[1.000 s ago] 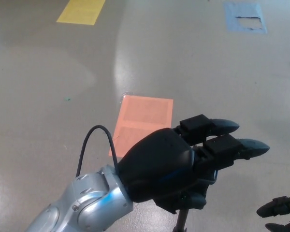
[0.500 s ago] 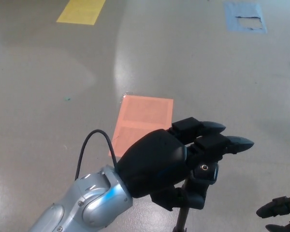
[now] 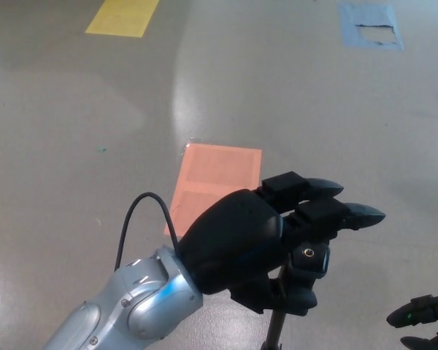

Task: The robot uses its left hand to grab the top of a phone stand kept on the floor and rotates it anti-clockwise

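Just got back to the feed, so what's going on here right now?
The robot's left hand is over the top of the phone stand, whose black head and pole show just beneath it. The two fingers stick out forward past the stand, and the head view does not show whether the hand has a firm grip yet. The right hand only peeks in at the lower right corner, away from the stand. The stand rises from a grey floor marked with an orange patch.
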`<state>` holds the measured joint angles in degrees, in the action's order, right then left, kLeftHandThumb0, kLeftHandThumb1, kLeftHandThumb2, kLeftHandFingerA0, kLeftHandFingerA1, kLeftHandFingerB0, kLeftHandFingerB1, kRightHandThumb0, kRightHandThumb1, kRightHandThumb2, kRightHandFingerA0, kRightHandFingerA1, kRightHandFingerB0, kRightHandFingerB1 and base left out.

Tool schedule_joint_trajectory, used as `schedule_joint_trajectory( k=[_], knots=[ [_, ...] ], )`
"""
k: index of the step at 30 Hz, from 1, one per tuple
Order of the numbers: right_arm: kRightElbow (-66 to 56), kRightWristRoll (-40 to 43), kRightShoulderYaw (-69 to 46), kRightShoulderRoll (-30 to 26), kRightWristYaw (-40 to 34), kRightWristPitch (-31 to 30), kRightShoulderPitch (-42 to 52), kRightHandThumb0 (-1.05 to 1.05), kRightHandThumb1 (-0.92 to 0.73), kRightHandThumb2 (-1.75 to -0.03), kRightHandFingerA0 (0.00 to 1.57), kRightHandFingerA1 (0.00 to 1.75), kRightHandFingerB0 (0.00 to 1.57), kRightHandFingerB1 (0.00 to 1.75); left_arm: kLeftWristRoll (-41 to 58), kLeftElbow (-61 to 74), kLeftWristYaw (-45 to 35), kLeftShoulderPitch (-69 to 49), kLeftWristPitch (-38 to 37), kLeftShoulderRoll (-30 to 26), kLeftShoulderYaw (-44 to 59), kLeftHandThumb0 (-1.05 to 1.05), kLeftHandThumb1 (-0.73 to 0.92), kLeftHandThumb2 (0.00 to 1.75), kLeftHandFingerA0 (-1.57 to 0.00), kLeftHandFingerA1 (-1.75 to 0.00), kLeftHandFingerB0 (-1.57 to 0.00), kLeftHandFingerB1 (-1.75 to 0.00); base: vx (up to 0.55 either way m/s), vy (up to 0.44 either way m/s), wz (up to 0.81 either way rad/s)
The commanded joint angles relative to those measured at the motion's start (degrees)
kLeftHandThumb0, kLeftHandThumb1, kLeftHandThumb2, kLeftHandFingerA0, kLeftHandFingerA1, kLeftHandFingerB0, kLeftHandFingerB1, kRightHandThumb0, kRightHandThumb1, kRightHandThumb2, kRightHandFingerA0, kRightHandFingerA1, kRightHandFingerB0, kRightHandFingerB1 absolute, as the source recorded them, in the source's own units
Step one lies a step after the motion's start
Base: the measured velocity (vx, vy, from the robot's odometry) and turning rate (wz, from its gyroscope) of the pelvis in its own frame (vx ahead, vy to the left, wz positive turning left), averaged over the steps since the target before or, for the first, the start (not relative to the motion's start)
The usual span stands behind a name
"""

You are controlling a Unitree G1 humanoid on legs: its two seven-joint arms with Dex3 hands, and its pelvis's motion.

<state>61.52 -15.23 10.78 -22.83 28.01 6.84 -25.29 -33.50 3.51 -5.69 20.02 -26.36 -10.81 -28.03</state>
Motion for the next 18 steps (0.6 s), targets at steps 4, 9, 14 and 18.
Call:
schedule_joint_trajectory(
  k=[4,9,14,18],
  knots=[
    [0.2,0.2,-0.1,-0.7,-0.3,-0.1,0.0,-0.43,-0.75,-0.62,0.52,0.4,0.33,0.33,0.0,-1.4,2.1,1.0,-4.0,0.6,0.1,-0.03,0.69,0.57,-0.81,-1.68,-0.6,-0.37,0.0,0.0,0.0],
    [-0.4,0.2,-0.1,-0.8,0.1,-0.5,-0.2,-0.45,-0.75,-0.62,0.5,0.4,0.31,0.32,-1.0,-1.4,1.8,1.3,-2.9,0.7,0.3,-0.07,0.61,0.59,-0.92,-0.57,-0.76,-0.43,0.0,0.0,0.0],
    [-0.5,0.4,-0.4,-0.8,0.0,-1.0,-0.5,-0.46,-0.76,-0.63,0.49,0.4,0.32,0.33,1.0,-2.6,1.1,1.4,-2.8,1.1,0.4,-0.12,0.64,0.59,-0.92,-1.02,-0.89,-0.64,0.0,0.0,0.0],
    [-1.6,0.3,-0.3,-1.0,0.1,-0.5,0.1,-0.49,-0.77,-0.63,0.47,0.41,0.33,0.34,3.3,-3.9,0.9,0.8,-3.3,1.9,0.5,-0.19,0.71,0.61,-0.85,-1.61,-0.8,-1.12,0.0,0.0,0.0]
  ],
)
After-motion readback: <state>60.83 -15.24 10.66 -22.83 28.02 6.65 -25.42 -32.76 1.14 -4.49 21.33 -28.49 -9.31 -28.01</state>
